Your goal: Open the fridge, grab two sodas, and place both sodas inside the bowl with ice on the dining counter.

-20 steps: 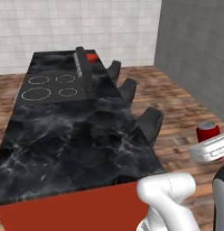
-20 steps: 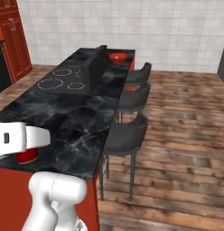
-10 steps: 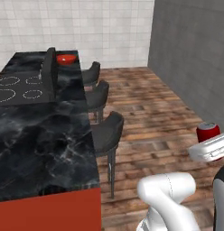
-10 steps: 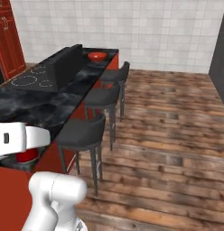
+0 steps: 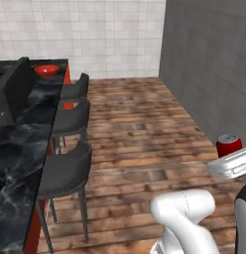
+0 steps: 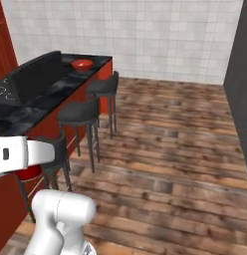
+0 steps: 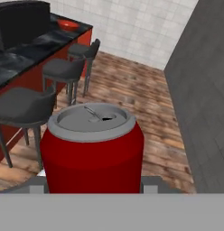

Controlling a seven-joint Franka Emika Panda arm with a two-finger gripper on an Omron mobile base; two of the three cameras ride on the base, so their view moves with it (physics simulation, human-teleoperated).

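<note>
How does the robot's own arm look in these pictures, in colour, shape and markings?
The arm is glossy white, built of thick rounded segments like bent tubes, with a dark joint at the right edge of the left base view. The link near the pincer is white, rounded, and carries a small dark rectangular mark. No cables show. The pincer's finger tips are too hidden to describe.

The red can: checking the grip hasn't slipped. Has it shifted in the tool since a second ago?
No. The red can sits at the same spot against the arm's white link; the passing counter is camera motion.
</note>
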